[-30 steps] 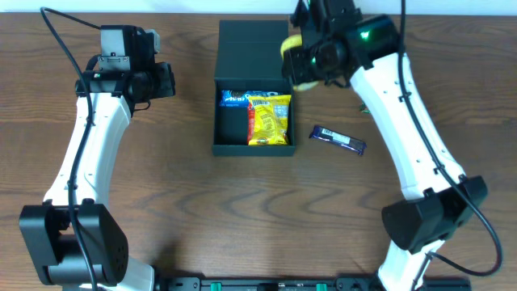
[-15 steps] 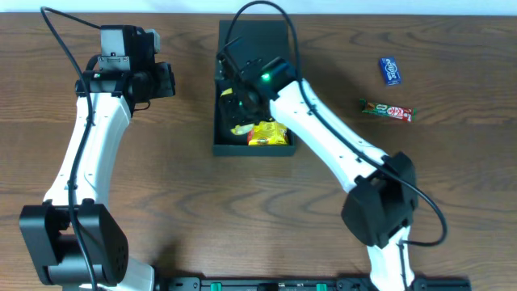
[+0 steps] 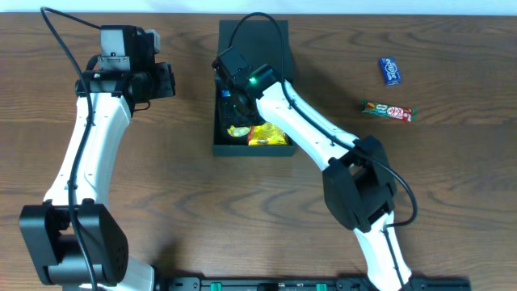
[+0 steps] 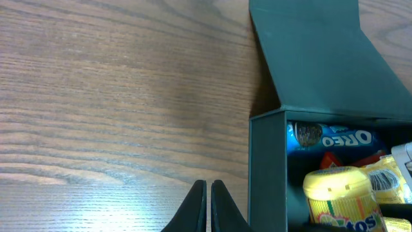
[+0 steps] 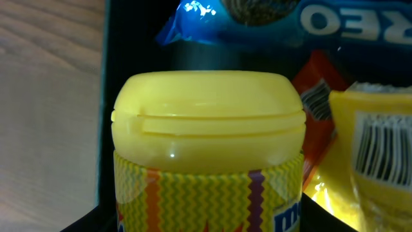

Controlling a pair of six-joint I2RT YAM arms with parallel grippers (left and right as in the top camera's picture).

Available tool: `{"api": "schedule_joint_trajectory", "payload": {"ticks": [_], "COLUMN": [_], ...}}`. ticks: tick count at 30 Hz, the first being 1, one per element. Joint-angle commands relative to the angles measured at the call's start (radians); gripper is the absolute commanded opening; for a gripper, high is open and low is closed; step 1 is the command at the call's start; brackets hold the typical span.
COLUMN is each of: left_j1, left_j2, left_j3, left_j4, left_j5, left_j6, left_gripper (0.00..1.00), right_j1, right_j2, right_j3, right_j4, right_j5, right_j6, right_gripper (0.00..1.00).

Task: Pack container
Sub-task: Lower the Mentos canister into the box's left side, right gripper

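I have the right arm (image 3: 323,145) reaching across and down into the container (image 3: 252,149). The box sits at the far middle of the surface (image 3: 161,202) with its hinged lid flap (image 3: 275,36) laid back away from me, so the mouth is free for loading from above.

The right jaws are set partway apart around the body of a yellow-lidded tub (image 5: 209,116). The tub fills the right wrist view dead centre, and I judge it gripped rather than merely straddled, though the fingers barely show at the lower corners.

The tub is low in the left side of the box, close to the left wall, because that is the gap on offer. An Oreo packet (image 4: 335,136) lies along the hinge end, a yellow packet (image 3: 273,136) takes the front right, and a bit of orange wrapper (image 5: 315,109) peeks out between them.

The left jaws are closed on nothing. The left arm (image 3: 89,153) is parked left of the box and well apart from it, out of the right arm's path and giving me a side look in.

A blue packet (image 3: 390,70) and a red-and-green bar (image 3: 386,110) lie out on the right, not yet packed. My reading is that I let go of the tub once it rests, then fetch those two.
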Motion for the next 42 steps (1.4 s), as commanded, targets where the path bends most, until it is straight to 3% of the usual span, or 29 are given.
{"api": "schedule_joint_trajectory", "payload": {"ticks": [1, 4, 5, 10, 13, 16, 21, 28, 42], "left_j1": [0.001, 0.001, 0.001, 0.001, 0.001, 0.001, 0.001, 0.001, 0.001], "left_j2": [0.002, 0.002, 0.002, 0.002, 0.002, 0.002, 0.002, 0.002, 0.002], "left_j3": [0.001, 0.001, 0.001, 0.001, 0.001, 0.001, 0.001, 0.001, 0.001], "left_j4": [-0.002, -0.001, -0.001, -0.002, -0.006, -0.011, -0.011, -0.011, -0.012], "left_j5": [0.003, 0.003, 0.003, 0.003, 0.004, 0.003, 0.003, 0.003, 0.003], "left_j6": [0.019, 0.019, 0.019, 0.019, 0.018, 0.018, 0.018, 0.018, 0.019], "left_gripper": [0.06, 0.06, 0.06, 0.06, 0.06, 0.06, 0.06, 0.06, 0.06], "right_j1": [-0.002, -0.002, -0.003, -0.021, -0.038, -0.055, -0.066, -0.066, -0.01], "right_j2": [0.014, 0.014, 0.014, 0.006, -0.014, -0.046, -0.063, -0.062, -0.013], "right_j3": [0.006, 0.006, 0.006, 0.011, 0.023, 0.03, 0.031, 0.031, 0.03], "right_j4": [0.009, 0.01, 0.01, 0.008, 0.003, 0.011, 0.027, 0.04, 0.084], "right_j5": [0.035, 0.035, 0.035, 0.035, 0.035, 0.035, 0.035, -0.015, -0.055], "right_j6": [0.021, 0.021, 0.021, 0.018, 0.017, 0.017, 0.017, -0.011, -0.021], "right_gripper": [0.29, 0.7, 0.78, 0.95, 0.95, 0.88, 0.31, 0.04, 0.01]}}
